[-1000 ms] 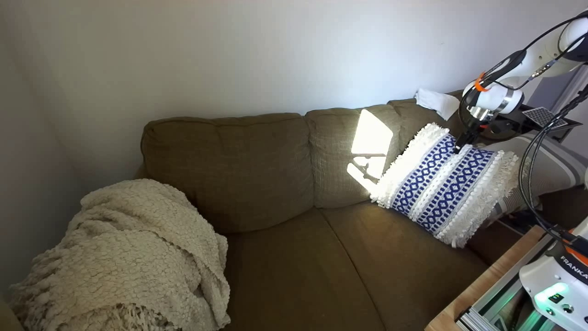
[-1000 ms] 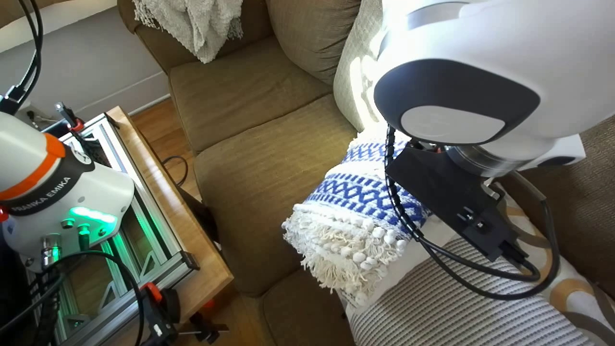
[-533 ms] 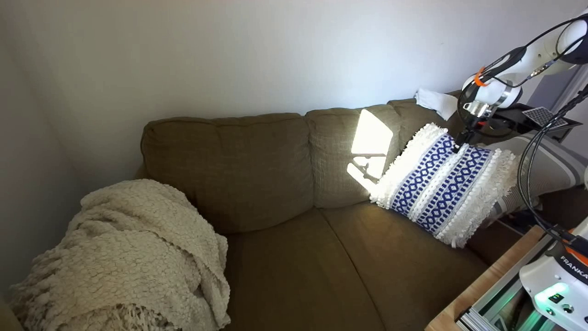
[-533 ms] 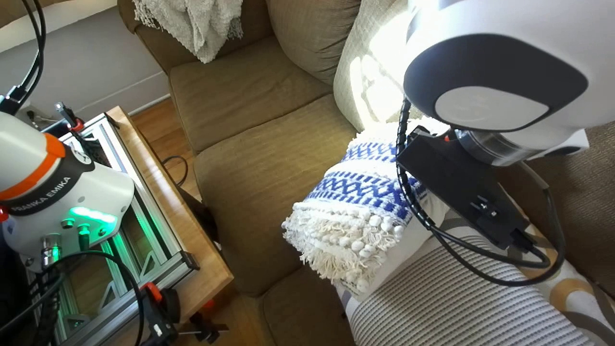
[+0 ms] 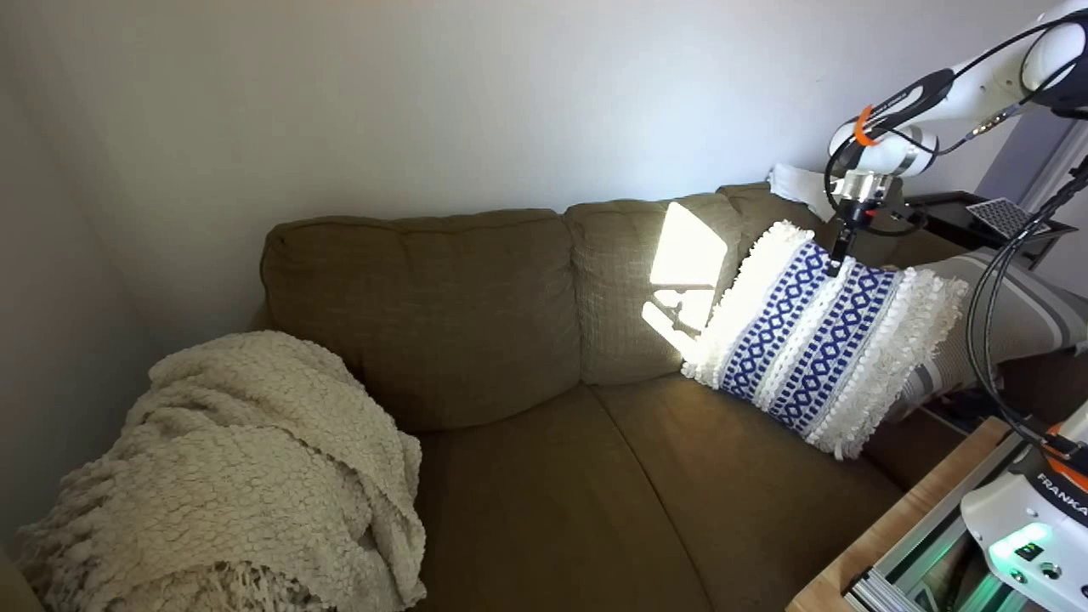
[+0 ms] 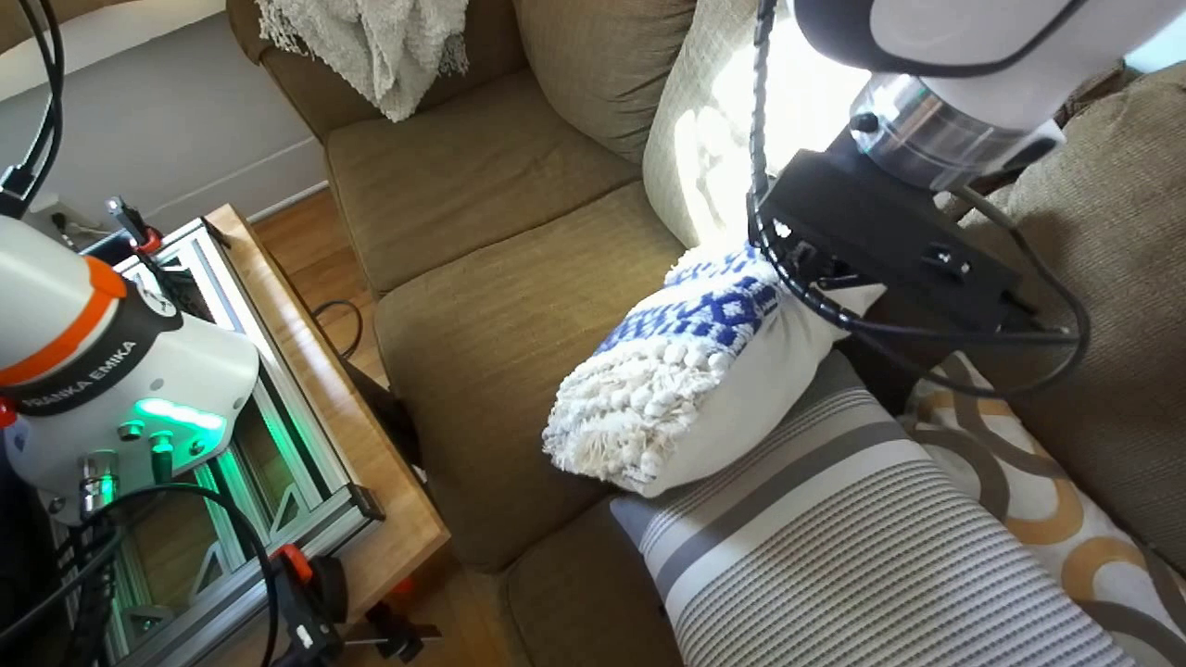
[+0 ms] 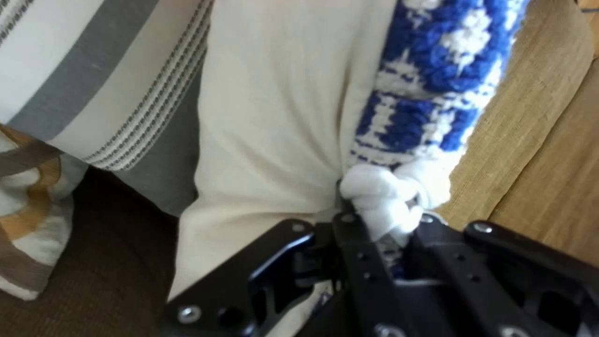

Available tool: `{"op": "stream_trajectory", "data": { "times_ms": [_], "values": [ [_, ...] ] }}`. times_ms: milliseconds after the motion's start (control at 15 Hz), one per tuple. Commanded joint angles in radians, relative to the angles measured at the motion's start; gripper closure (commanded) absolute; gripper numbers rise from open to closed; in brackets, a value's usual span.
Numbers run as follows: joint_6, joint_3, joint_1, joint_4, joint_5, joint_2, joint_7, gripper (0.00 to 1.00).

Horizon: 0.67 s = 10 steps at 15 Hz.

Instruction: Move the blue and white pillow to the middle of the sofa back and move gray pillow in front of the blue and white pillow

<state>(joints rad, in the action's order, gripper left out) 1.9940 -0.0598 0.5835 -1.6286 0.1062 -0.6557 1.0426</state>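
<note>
The black two-finger hand (image 7: 386,208) is standing almost closed, and its fingers are pinching a small part of the edge of the square white pillow with blue patterned bands and shaggy fringe (image 5: 803,340); some white knots are showing between them. This pillow is leaning, tilted, at one side of the olive-brown fabric sofa (image 5: 544,510), so it is not yet occupying the middle of the plump cushioned sofa back (image 5: 416,314). The gray and white striped pillow (image 6: 788,547), which I am taking for the gray one of the task, is lying just beside it; whether they are touching, I cannot tell.

In my judgement, the coming step is lifting the held pillow upright against the sofa back. Because the hand is having only a thin pinch, the soft weight could be swinging or slipping out. If the lower corner is rubbing on the sofa, it could be turning the pillow askew. The black ribbed cable (image 6: 760,139) is hanging near the fringe and could be catching in it.
</note>
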Motion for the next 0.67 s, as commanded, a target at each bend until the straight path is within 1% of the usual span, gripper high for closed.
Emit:
{"op": "stream_trajectory", "data": {
  "times_ms": [0, 333, 600],
  "values": [
    [-0.03, -0.026, -0.085, -0.049, -0.079, 0.068, 0.023, 0.96],
    [0.015, -0.034, -0.182, -0.108, -0.192, 0.138, 0.048, 0.96],
    [0.054, -0.03, -0.247, -0.198, -0.263, 0.23, 0.051, 0.96]
  ]
}}
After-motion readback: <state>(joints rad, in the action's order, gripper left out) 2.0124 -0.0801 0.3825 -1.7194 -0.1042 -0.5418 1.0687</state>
